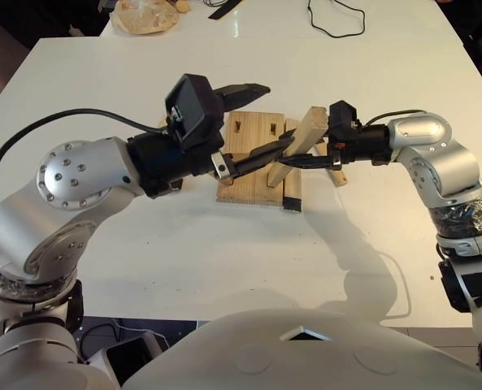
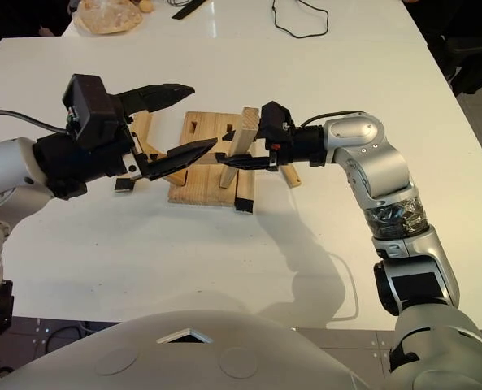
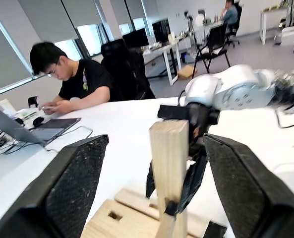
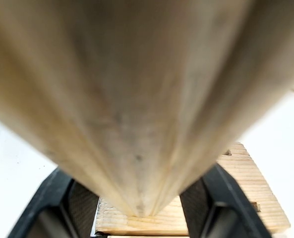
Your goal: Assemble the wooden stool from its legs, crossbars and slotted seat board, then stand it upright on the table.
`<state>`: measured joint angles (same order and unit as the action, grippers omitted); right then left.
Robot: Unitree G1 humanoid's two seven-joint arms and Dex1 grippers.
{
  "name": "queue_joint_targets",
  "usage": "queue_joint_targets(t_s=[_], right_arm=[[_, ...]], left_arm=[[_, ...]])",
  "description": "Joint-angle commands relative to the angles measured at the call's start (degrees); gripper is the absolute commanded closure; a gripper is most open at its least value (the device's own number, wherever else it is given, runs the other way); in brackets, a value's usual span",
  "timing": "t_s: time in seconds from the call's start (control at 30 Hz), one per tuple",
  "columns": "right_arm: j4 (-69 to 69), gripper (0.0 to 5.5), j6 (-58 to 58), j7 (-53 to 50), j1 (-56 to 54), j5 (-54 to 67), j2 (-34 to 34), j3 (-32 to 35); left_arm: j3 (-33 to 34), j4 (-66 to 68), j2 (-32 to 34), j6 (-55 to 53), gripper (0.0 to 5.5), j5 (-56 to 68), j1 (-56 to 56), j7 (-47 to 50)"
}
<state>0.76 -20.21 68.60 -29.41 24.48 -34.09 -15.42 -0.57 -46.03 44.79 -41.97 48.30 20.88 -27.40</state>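
Here leg (image 2: pixel 245 130) rests near edge of seat board (image 2: pixel 193 185).

A wooden leg (image 4: pixel 137 114) between the jaws seemingly touches the seat board (image 4: pixel 251 196).

Seat board (image 1: pixel 245 188): 1 pc, mid-table; 2 slots visible.
Leg (image 1: pixel 312 126): 1, in right gripper (image 1: pixel 293 154).
Loose sticks: at least 3, incl. 2 right sticks (image 1: pixel 339 176) and left stick (image 2: pixel 143 130), either side of board.
Dark strip (image 1: pixel 292 193) at board's right edge: 1.
Grippers: 2, incl. left gripper (image 1: pixel 275 116).
Far side: cable (image 1: pixel 336 20) x1, plastic bag (image 1: pixel 145 16) x1.
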Motion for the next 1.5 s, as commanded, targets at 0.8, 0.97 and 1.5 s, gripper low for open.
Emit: queue_joint_targets(t_s=[0.8,0.97,1.5], right_arm=[[-5.27,3.48,2.36,4.76,-3.35,-4.82,2.42,-4.58],[-4.48,3.48,1.79,4.70,-3.11,-4.67,2.46,-4.44],[-7.12,3.48,-2.02,0.88,-5.79,-5.31,5.37,-2.57]], left_arm=[[-15.76,9.77,-0.31,0.04,4.38,-26.16,-2.78,-6.57],[-16.28,9.67,-1.79,-0.75,4.45,-27.52,-3.65,-5.94],[-24.57,11.86,-2.05,1.24,4.48,-34.45,-6.41,-11.24]])
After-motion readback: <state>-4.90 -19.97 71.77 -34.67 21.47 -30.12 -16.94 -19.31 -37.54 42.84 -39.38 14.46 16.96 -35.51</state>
